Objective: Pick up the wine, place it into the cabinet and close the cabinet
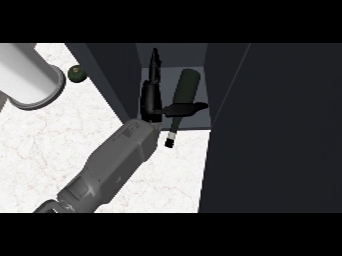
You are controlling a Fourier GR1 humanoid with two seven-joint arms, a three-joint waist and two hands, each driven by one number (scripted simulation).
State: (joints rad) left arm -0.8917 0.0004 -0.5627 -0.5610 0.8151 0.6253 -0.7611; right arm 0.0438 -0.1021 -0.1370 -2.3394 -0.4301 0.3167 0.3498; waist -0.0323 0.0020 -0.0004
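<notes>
The wine (185, 89) is a dark green bottle lying in the opening of the dark cabinet (115, 85). Its base points into the cabinet and its black-capped neck (172, 136) sticks out over the white marble counter. My left hand (152, 97) comes in from the lower left and sits just left of the bottle. Its fingers (155, 62) point straight into the cabinet alongside the bottle, and its thumb (186, 108) lies across the bottle's shoulder. No fingers curl round the bottle. My right hand does not show.
A large dark panel (285, 130), the cabinet's open door, fills the right side. A big white cylinder (19, 75) lies at the upper left, with a small dark green round thing (76, 73) beside it. Marble counter (41, 145) stretches across the lower left.
</notes>
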